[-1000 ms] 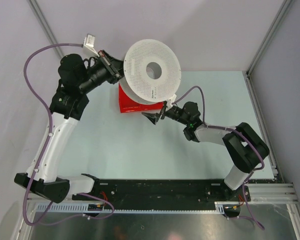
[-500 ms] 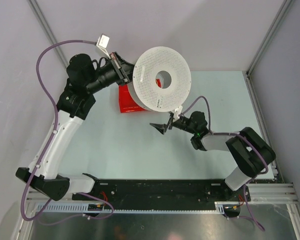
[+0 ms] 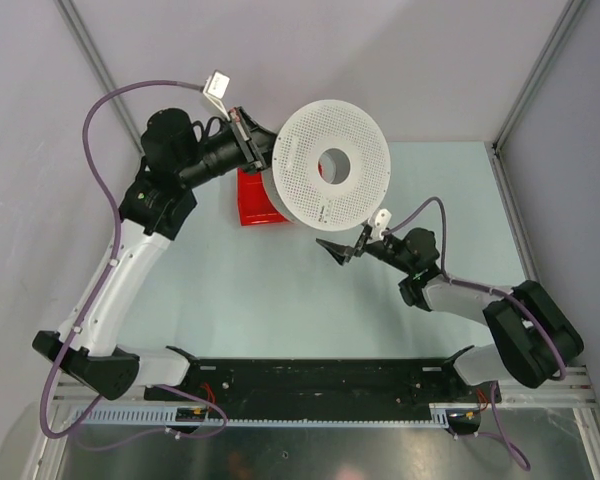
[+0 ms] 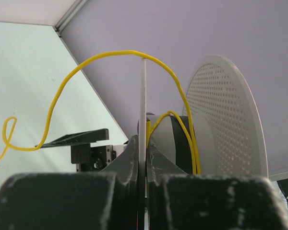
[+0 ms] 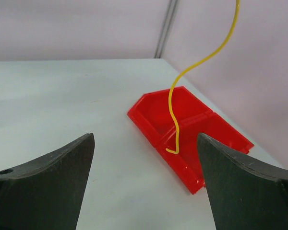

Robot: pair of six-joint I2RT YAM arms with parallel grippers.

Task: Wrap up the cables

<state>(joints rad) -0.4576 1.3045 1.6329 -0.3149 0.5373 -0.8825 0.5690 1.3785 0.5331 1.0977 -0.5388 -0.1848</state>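
Spool: white perforated spool, held in the air, 1 flange pinched edge-on by the left gripper, fingers clamped tight on it.
Cable: yellow wire, a few turns on the spool's hub, then 1 loose loop arching over the spool's near flange.
Cable axis: free tail roughly vertical below the spool, kinked tip pointing down toward the red bin.
Right gripper: just below the spool, 2 fingers spread wide, nothing held.
Risk: probable slipping of the slack loop off the spool's flange, or unwinding, for lack of tension on the tail.

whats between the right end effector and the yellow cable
Only open air between the right end effector and yellow cable, shown in the right wrist view.
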